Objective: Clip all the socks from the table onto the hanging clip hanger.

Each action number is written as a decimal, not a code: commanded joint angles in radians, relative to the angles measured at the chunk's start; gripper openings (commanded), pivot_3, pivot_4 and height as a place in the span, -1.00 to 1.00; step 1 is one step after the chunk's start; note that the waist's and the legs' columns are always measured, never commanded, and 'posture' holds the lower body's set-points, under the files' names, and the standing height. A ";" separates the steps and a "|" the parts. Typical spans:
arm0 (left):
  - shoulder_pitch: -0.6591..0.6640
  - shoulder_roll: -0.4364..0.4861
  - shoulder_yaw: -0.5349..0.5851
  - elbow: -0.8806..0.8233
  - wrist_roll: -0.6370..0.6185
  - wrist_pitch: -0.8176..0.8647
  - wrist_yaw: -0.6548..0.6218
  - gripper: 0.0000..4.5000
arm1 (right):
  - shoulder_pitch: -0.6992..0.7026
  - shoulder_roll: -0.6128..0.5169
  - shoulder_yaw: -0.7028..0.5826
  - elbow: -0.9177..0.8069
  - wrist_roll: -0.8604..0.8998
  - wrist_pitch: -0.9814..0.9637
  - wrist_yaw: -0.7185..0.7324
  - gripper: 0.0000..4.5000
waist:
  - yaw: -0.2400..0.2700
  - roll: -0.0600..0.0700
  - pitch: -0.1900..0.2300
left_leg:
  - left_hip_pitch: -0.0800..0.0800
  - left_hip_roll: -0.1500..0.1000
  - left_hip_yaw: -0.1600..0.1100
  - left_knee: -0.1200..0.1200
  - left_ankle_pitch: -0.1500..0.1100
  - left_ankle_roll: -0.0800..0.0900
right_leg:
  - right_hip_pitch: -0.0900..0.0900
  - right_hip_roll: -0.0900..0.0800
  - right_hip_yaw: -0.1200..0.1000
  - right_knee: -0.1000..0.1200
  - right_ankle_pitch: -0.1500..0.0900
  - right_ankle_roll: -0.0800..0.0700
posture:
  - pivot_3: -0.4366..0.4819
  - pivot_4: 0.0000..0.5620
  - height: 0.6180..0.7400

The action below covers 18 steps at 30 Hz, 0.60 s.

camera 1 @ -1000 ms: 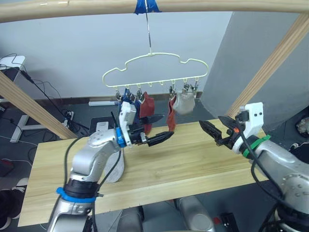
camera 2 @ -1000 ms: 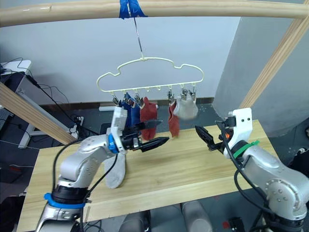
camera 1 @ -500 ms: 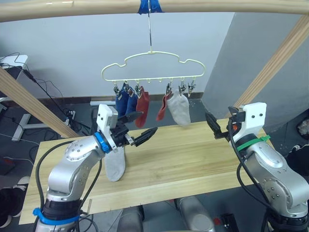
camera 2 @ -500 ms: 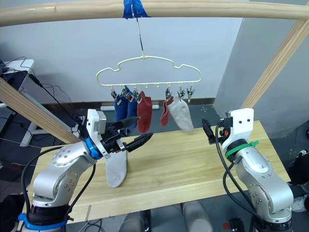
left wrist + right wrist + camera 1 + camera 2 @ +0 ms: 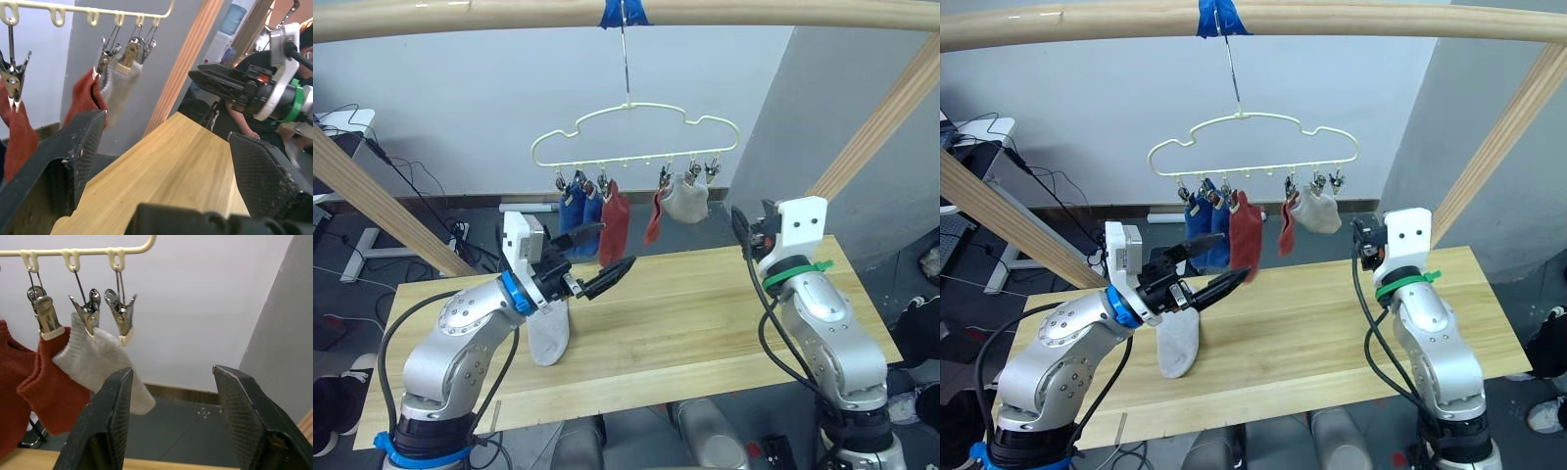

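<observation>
The pale yellow clip hanger (image 5: 636, 137) hangs by its hook from the top pole. Clipped to it are two blue socks (image 5: 576, 211), two rust red socks (image 5: 614, 225) (image 5: 656, 217) and a light grey sock (image 5: 685, 203). The end clip (image 5: 122, 313) beside the grey sock (image 5: 100, 362) holds nothing. Another light grey sock (image 5: 548, 333) lies on the table (image 5: 705, 313) under my left arm. My left gripper (image 5: 617, 245) is open and empty, just below the hanging red sock. My right gripper (image 5: 742, 227) is open and empty, level with the hanger's right end.
A round wooden pole (image 5: 754, 12) runs across the top, with blue tape (image 5: 625, 12) at the hook. Slanted poles (image 5: 382, 215) (image 5: 871, 127) flank the table. Cables and a white desk (image 5: 337, 122) lie behind on the left.
My right gripper has moved over the table toward the hanger's right end. My left arm has drawn back to the left. The hanger and its socks have swung.
</observation>
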 commanded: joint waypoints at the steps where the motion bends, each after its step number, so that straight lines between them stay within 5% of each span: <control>1: 0.005 -0.002 0.006 -0.078 -0.079 0.022 -0.008 1.00 | -0.038 0.036 0.017 0.015 -0.045 -0.061 -0.014 0.18 | 0.001 0.000 0.000 | 0.000 0.000 0.000 0.000 0.000 0.000 | 0.000 0.000 0.000 0.000 0.000 0.000 | -0.38 -0.22 1.00; 5: 0.014 0.015 0.014 -0.089 -0.097 0.016 -0.023 1.00 | -0.062 0.068 0.021 0.046 -0.069 -0.085 -0.007 -0.07 | 0.007 0.000 0.000 | 0.000 0.000 0.000 0.000 0.000 0.000 | 0.000 0.000 -0.001 0.000 0.000 0.000 | -0.37 -0.23 1.00; 8: 0.021 0.022 0.019 -0.092 -0.100 0.011 -0.023 1.00 | -0.077 0.081 0.027 0.064 -0.081 -0.094 0.002 -0.52 | 0.011 0.000 0.000 | 0.000 0.000 0.000 0.000 0.000 0.000 | 0.000 0.000 0.000 0.000 0.001 -0.002 | -0.36 -0.23 1.00; 18: 0.041 0.034 0.024 -0.106 -0.086 -0.024 -0.030 1.00 | -0.149 0.125 0.023 0.143 -0.102 -0.123 0.014 -0.52 | 0.019 0.000 0.000 | 0.000 0.000 0.000 0.002 0.000 0.000 | 0.000 0.000 0.000 0.001 0.002 -0.003 | -0.32 -0.21 1.00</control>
